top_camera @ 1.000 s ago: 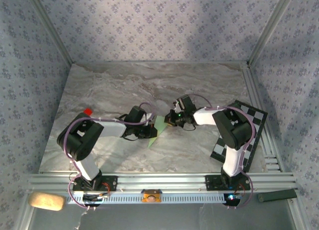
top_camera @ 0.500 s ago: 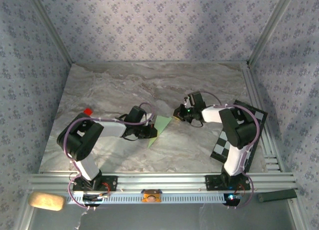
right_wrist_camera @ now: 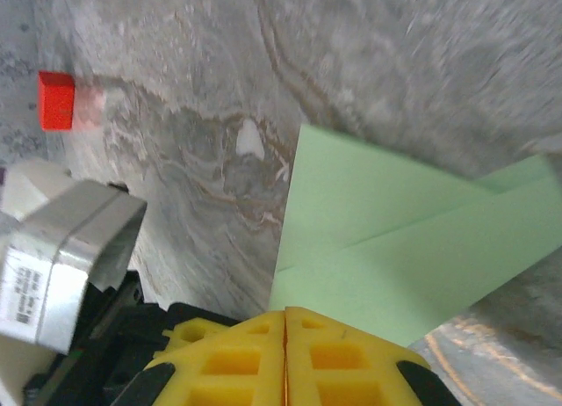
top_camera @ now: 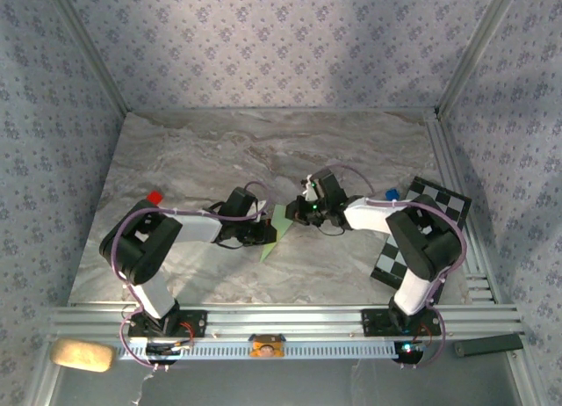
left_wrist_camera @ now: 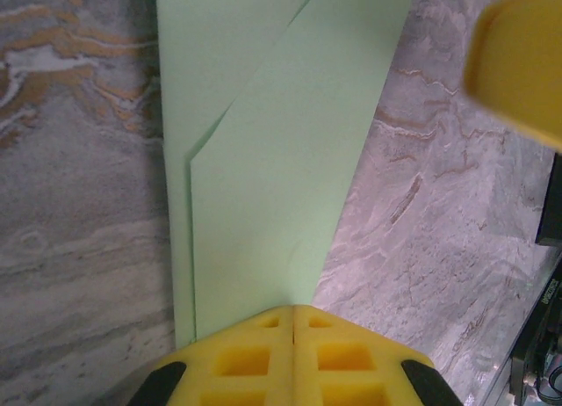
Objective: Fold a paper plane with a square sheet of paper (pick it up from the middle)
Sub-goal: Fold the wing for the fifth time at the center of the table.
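Marbled bench point(top_camera: 219, 151) carrying one checkered board point(top_camera: 436, 198) at its right edge and, near the middle between the two arms, the pale green sheet of paper point(top_camera: 279, 227), already folded into overlapping layers with diagonal edges and lying flat on the surface. The left hand point(top_camera: 261, 231) has its fingers pressed together on the sheet's lower end, pressing it down on the bench; the left wrist view shows the layers running straight out from the closed tips. The right hand point(top_camera: 303, 212) is above the sheet's upper end, with fingers also pressed together; the right wrist view shows the green edge reaching the tips, but whether it is clamped there cannot be told. Likely faults from here: if the left hand shifts, the thin paper may tear or slide out from under it; if the lower end is let go, the layers may spring open and spoil the crease. Count: one bench, two arms, one board, one sheet, two hands, one small red square piece point(top_camera: 155, 197), one small blue object point(top_camera: 392, 194).
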